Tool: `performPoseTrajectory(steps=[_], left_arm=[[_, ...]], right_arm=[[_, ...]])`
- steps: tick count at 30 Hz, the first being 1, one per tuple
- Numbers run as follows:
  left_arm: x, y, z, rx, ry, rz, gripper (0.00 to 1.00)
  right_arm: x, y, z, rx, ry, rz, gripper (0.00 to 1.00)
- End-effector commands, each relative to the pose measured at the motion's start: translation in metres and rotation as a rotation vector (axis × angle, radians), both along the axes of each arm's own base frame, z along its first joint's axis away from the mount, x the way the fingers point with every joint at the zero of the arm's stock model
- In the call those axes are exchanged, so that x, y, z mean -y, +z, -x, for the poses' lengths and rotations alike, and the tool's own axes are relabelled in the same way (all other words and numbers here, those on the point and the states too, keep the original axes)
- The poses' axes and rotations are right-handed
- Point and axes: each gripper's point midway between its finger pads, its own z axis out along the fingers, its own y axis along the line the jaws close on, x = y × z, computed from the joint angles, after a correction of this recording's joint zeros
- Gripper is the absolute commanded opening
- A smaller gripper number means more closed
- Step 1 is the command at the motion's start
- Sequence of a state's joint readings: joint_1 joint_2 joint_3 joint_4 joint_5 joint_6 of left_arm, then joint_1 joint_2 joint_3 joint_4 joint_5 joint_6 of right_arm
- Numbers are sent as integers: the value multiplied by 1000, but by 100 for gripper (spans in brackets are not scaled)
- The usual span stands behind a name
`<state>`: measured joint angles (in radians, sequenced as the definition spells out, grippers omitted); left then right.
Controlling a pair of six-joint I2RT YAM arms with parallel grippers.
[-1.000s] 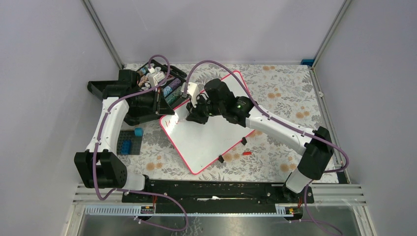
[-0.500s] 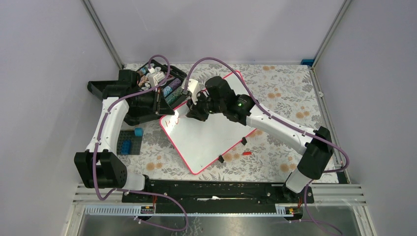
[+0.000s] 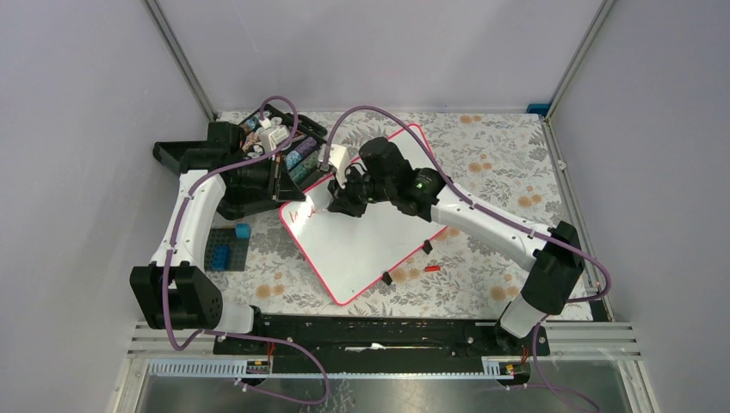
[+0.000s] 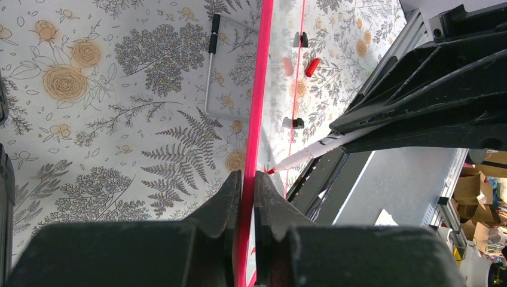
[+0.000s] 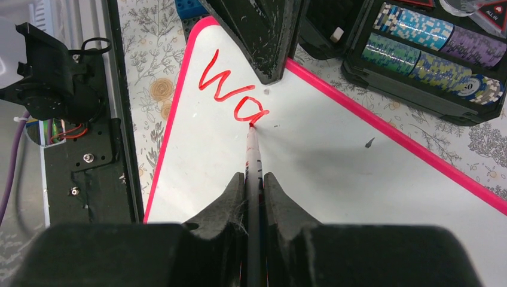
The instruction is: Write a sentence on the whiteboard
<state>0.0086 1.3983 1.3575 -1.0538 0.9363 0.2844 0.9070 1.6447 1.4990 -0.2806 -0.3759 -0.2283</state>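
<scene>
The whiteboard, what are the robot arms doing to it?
They are writing on it. The right fingers are shut on a red marker, and its tip touches the whiteboard. Only the red letters "Wa" are there, near one corner, so the sentence has just begun. The left fingers pinch the board's pink rim, seemingly to keep it steady. A black case of poker chips sits next to the board.

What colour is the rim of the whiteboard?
The whiteboard rim is pink-red, clearest in the right wrist view.
</scene>
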Motion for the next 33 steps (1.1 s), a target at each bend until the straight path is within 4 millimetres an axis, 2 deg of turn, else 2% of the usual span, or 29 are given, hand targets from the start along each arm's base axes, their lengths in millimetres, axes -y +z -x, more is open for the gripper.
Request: performPoseTrajectory(steps=[1,6,14,20,33], left_arm=[[-3,6,-5,58,4,-33,0],[-3,6,-5,56,3,-32,0],[-2,7,-5,58,1,-28,0],[-2,8,-4,61,0,-27,0],[-2,7,-3,58,-3,-25,0]], right_arm=[[12,1,-1,33,-6,21,0],[18,9,-5,77,-25,29,0],[16,40,-5,82,-5,-29,0],[12,44,-12,92,-12,-36,0],[3,38,-18,79,-13,-38,0]])
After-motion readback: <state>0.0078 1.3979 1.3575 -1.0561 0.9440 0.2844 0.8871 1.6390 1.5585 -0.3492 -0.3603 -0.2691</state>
